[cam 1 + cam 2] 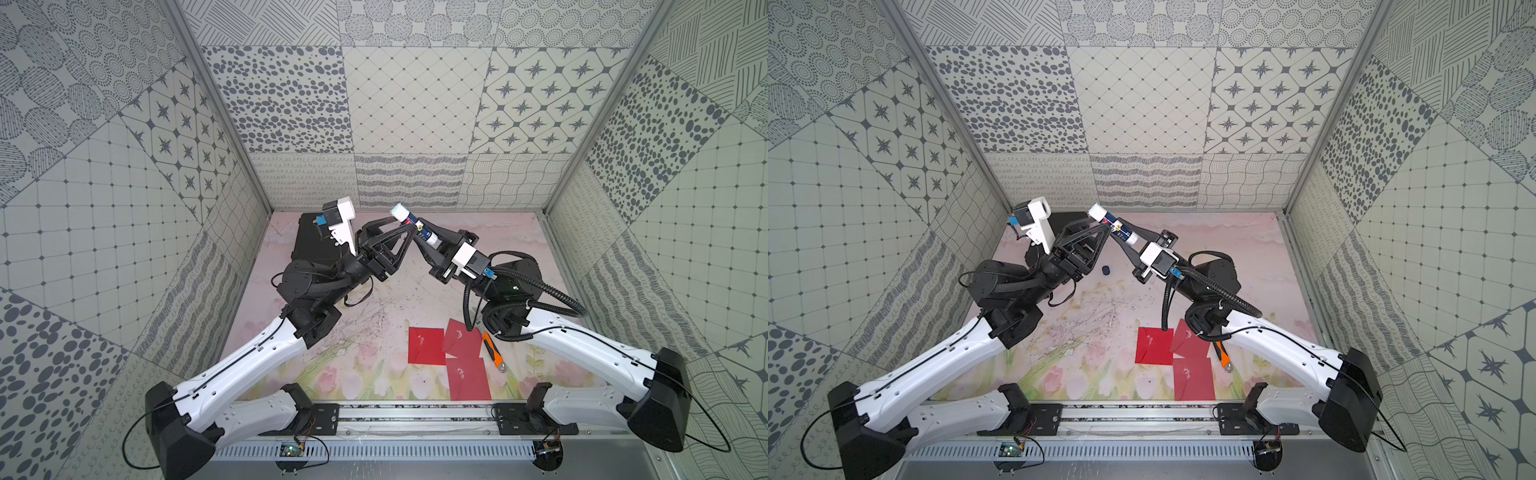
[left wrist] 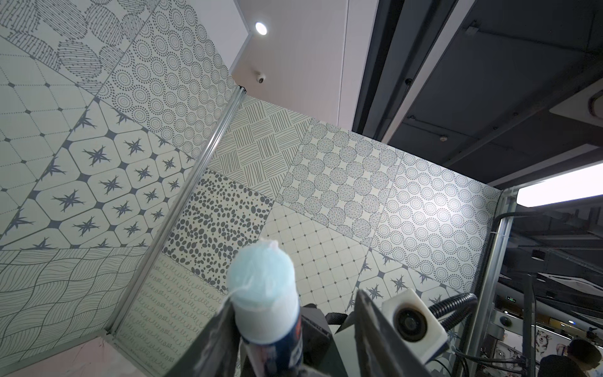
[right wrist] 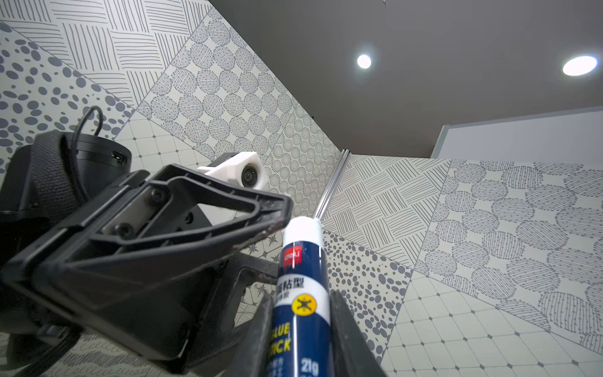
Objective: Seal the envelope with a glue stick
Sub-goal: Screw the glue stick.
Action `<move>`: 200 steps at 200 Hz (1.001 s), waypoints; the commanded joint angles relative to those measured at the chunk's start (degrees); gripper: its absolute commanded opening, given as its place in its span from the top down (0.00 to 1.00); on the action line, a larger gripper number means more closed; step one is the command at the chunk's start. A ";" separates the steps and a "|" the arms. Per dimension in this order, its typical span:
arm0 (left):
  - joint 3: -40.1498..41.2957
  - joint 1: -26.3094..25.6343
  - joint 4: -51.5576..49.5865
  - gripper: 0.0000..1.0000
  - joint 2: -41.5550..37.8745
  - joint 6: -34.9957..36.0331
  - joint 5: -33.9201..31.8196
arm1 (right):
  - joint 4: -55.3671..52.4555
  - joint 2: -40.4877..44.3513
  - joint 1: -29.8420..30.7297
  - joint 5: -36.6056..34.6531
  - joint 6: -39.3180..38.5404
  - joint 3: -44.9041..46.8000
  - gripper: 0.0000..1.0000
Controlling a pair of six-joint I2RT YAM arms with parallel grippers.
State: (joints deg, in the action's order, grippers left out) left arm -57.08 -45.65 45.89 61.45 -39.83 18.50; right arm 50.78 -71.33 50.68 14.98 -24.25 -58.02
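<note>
Closest to your wrist lenses is the glue stick [image 3: 301, 261]. Your right gripper [image 1: 420, 229] has it clamped by the lower barrel, both fingers [image 3: 347, 336] pressed flat against the blue label with no gap. You hold it high above the table [image 1: 353, 353], near the back wall, tilted with its open end up and toward the left arm. Its cap is off, and in the left wrist view the stick shows a pale blue tip above its white collar. Your left gripper [image 2: 293, 300] sits around that exposed end with its jaws parted partway. One finger [image 2: 222, 326] seems to brush the collar, though the angle is too steep for you to be sure. The other finger [image 2: 368, 326] stands clearly off it, so that hand grips nothing. In a top view you find the dark blue cap [image 1: 1106, 270] lying on the table below the two grippers, apart from everything else. Your three red envelopes [image 1: 461, 343] lie flat at the front right of the table, well away from the stick, clustered with edges touching or overlapping, and the right forearm crosses above their far corner. An orange-handled utility knife [image 1: 492, 353] lies just beside them on the right, partly hidden under that arm.
</note>
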 commanded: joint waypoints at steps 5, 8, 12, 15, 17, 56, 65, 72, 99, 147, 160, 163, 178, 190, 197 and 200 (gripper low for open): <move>-1.52 0.09 4.82 0.51 1.42 1.17 2.29 | 3.09 -0.26 0.62 -0.43 -1.42 -1.43 1.00; -1.54 0.14 4.90 0.51 1.54 1.10 2.25 | 3.09 -0.23 0.62 -0.47 -1.44 -1.45 1.00; -1.59 0.09 4.83 0.51 1.63 1.05 2.21 | 3.09 -0.21 0.57 -0.46 -1.56 -1.40 1.00; -1.64 0.07 4.84 0.51 1.76 0.97 2.19 | 3.09 -0.17 0.69 -0.41 -1.57 -1.34 1.00; -1.76 0.11 4.76 0.51 1.79 0.98 2.21 | 3.09 -0.14 0.73 -0.33 -1.63 -1.29 1.00; -2.04 0.11 5.05 0.60 2.16 0.52 2.11 | 3.10 0.04 0.70 -0.61 -2.28 -0.71 1.00; -1.87 0.10 5.46 0.63 2.13 0.29 2.04 | 3.14 0.05 0.72 -0.79 -2.33 -0.54 1.00; -1.73 0.10 5.91 0.66 2.10 0.11 2.07 | 3.14 0.12 0.66 -1.01 -2.49 -0.46 1.00; -1.70 0.12 7.15 0.77 2.05 -0.66 2.17 | 2.92 0.45 0.72 -1.88 -2.65 0.12 1.00; -1.54 0.12 8.63 0.90 1.65 -1.30 2.10 | 1.82 2.28 0.76 -3.44 -1.89 2.13 0.73; -1.73 0.12 8.69 0.91 1.49 -1.39 2.12 | 1.08 3.22 0.88 -3.68 -1.20 2.94 0.65; -1.77 0.10 8.70 0.91 1.48 -1.39 2.19 | 0.87 3.51 0.84 -3.77 -0.83 3.10 0.63; -2.03 0.11 8.69 0.92 1.28 -1.33 2.31 | -1.05 4.93 0.97 -4.30 0.87 3.82 0.59; -2.00 0.10 8.70 0.93 1.17 -1.26 2.48 | -2.49 6.09 1.27 -4.44 1.78 4.63 0.55; -2.02 0.11 8.70 0.93 1.13 -1.29 2.33 | -3.07 6.68 1.49 -4.77 2.00 5.13 0.53; -2.01 0.12 8.69 0.93 1.05 -1.22 2.36 | -3.26 6.92 1.61 -4.98 2.08 5.43 0.52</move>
State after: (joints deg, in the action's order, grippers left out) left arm -58.17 -45.67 48.53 63.20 -41.21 20.10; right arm 48.80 -67.24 51.48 11.99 -24.99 -54.22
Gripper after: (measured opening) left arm 0.289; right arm 0.447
